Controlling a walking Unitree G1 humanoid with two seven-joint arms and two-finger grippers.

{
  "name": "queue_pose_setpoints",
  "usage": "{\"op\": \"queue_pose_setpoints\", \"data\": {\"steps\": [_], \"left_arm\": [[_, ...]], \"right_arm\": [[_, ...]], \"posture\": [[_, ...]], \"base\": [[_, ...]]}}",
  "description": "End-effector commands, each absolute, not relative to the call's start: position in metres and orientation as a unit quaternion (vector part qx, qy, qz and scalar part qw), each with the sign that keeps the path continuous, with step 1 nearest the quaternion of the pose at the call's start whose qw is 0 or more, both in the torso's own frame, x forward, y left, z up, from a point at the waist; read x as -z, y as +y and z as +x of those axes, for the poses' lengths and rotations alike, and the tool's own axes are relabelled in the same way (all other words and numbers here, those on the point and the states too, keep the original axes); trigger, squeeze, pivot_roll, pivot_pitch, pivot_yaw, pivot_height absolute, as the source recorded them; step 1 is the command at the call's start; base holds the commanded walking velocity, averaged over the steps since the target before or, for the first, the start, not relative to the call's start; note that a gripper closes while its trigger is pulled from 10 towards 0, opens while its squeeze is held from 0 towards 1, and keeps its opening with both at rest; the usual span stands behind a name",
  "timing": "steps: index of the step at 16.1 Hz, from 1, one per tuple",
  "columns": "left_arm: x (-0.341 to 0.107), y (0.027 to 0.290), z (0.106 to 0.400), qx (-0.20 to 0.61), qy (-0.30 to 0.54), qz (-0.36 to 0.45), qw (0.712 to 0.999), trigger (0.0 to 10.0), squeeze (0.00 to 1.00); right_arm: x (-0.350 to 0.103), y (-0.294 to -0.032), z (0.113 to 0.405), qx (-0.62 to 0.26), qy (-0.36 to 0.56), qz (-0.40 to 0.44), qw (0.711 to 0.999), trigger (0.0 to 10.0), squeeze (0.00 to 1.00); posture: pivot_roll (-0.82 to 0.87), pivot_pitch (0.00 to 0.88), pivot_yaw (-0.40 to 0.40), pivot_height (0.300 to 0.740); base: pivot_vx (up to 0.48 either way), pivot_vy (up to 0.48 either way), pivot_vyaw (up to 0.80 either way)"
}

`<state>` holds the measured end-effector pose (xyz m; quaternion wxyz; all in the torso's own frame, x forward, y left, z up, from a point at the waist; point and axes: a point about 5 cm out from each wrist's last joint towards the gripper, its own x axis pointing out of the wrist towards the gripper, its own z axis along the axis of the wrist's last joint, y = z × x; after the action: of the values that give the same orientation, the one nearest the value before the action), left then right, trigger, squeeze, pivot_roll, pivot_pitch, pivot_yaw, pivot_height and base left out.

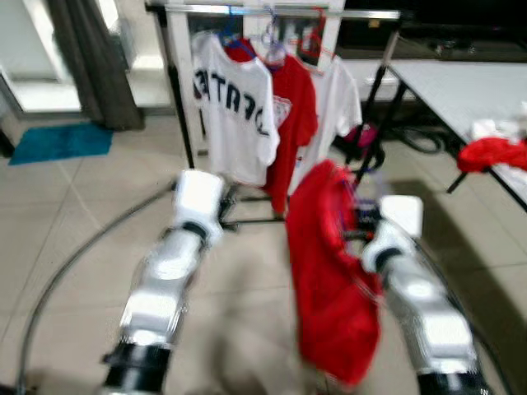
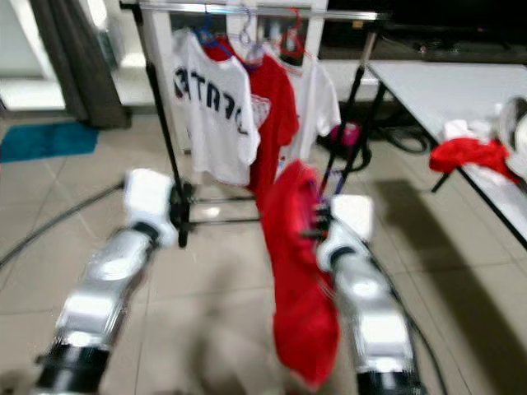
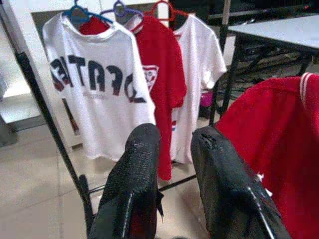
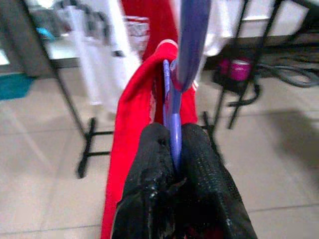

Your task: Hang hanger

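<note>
A red shirt hangs on a purple hanger, and my right gripper is shut on the hanger's stem, held low in front of me. Ahead stands a black clothes rack with a rail. It carries a lettered white shirt, a red shirt and a plain white shirt, each on its own hanger. My left gripper is raised on the left, open with nothing between its fingers, and points at the rack. The held shirt is short of the rail and well below it.
A white table runs along the right, with red and white clothes heaped on it. A blue mat and a grey curtain are at the far left. A cable curves over the tiled floor.
</note>
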<state>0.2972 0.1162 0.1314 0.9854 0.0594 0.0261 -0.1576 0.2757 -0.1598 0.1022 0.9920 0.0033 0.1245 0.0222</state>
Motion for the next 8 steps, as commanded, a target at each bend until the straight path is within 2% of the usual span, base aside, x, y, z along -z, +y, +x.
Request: {"op": "queue_pose_setpoints", "data": {"steps": [1, 8], "left_arm": [[-0.1332, 0.1289, 0.3004, 0.127, 0.026, 0.066, 0.989, 10.0, 0.0], [-0.1366, 0.1255, 0.3021, 0.135, 0.0, 0.056, 0.989, 10.0, 0.0]], "right_arm": [[-0.1123, -0.1539, 0.2792, -0.029, 0.102, 0.012, 0.994, 10.0, 0.0], [-0.1125, -0.1539, 0.2786, -0.029, 0.103, 0.018, 0.994, 10.0, 0.0]], "posture": [[-0.01, 0.044, -0.035, 0.74], [-0.02, 0.049, -0.021, 0.74]], "base": [[0.311, 0.0, 0.0], [0.335, 0.0, 0.0]]}}
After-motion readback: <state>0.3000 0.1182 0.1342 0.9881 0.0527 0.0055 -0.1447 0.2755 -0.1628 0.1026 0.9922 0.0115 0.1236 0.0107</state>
